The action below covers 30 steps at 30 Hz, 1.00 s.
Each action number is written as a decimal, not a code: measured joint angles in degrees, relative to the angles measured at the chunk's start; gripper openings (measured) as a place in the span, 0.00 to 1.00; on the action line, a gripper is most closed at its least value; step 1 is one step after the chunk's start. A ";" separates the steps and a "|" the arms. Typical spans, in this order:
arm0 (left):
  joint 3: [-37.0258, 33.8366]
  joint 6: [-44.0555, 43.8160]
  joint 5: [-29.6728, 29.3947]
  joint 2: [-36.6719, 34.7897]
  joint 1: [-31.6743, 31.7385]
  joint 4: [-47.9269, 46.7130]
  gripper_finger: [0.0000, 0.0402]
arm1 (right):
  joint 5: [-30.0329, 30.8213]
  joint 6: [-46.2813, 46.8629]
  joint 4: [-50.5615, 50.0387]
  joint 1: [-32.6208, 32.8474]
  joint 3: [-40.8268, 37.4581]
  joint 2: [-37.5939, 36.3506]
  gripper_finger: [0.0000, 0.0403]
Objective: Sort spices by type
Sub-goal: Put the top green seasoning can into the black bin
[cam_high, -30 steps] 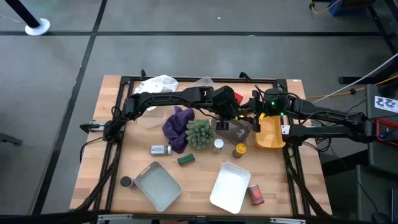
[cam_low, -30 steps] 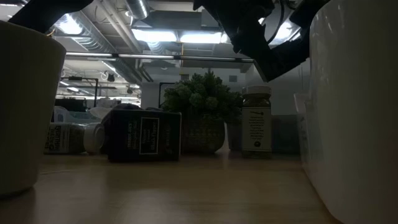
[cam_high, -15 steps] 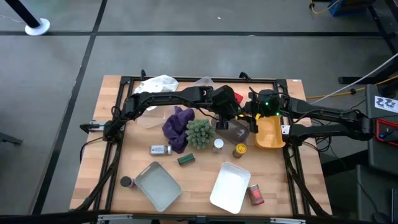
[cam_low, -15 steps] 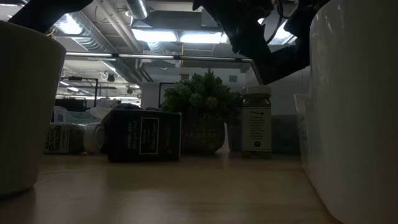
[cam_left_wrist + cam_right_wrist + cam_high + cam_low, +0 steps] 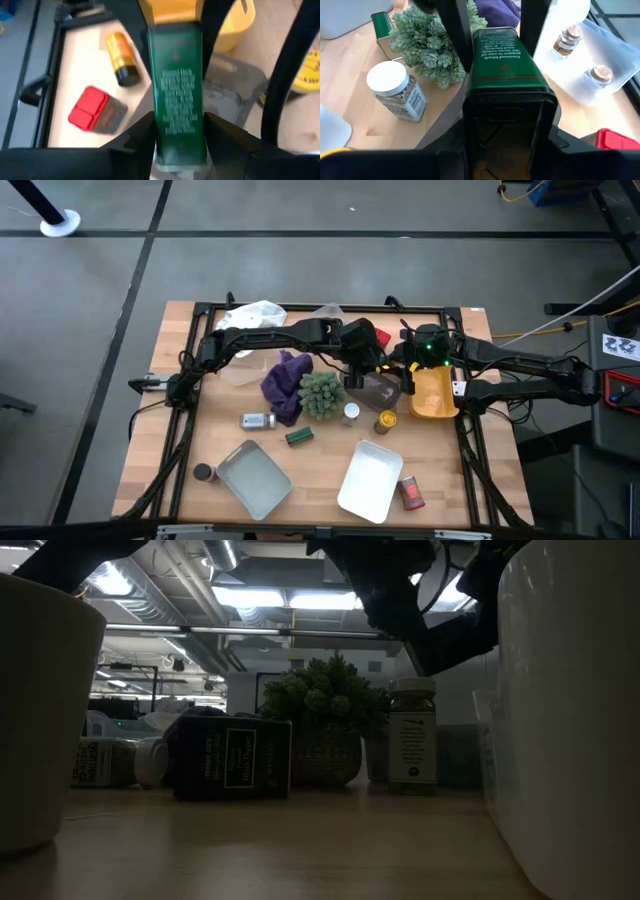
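Green and upright between both sets of fingers, the dark green tin (image 5: 178,95) is what we clamp with our right gripper as our left gripper (image 5: 179,150) lets go, above the table (image 5: 200,440) beside the spiky plant (image 5: 322,392) and yellow bin (image 5: 436,394).

2 arms meet over the table's (image 5: 200,380) far middle.
The left gripper (image 5: 362,372) and right gripper (image 5: 402,370) converge beside the yellow bin (image 5: 436,395), behind the spiky plant (image 5: 321,392).

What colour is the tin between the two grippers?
Dark green tin, with pale lettering; clearest in the right wrist view.
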 joint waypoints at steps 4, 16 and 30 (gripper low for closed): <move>-0.02 -0.08 0.03 -2.41 0.39 -5.68 0.40 | 0.53 2.01 -2.17 0.02 0.00 -0.02 0.31; -4.32 -5.94 3.73 -16.11 3.98 -18.53 0.41 | 0.71 10.74 -9.67 -0.02 1.54 -0.03 0.32; -47.45 -12.87 3.20 -45.91 4.20 13.05 0.41 | 2.86 17.97 -20.57 -0.02 12.86 3.79 0.32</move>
